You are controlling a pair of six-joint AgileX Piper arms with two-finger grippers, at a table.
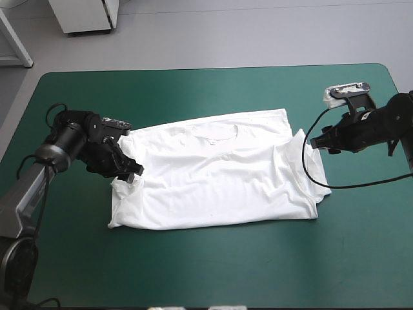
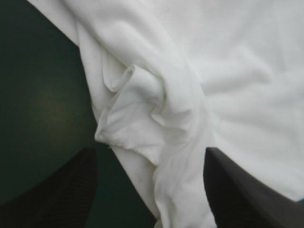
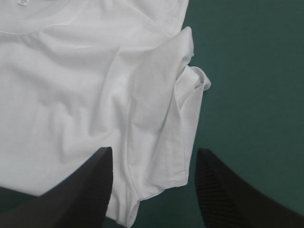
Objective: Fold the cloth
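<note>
The white T-shirt lies spread on the teal-green cover, collar toward the far edge, both sleeves folded in. My left gripper is at the shirt's left edge, open, its black fingers standing either side of a bunched fold of the T-shirt. My right gripper hovers at the shirt's right edge, open, with the folded sleeve of the T-shirt ahead of and between its fingers. Neither gripper holds cloth.
Bare teal-green cover surrounds the shirt on all sides, widest to the left and right. A white cabinet stands on the floor beyond the table's far left.
</note>
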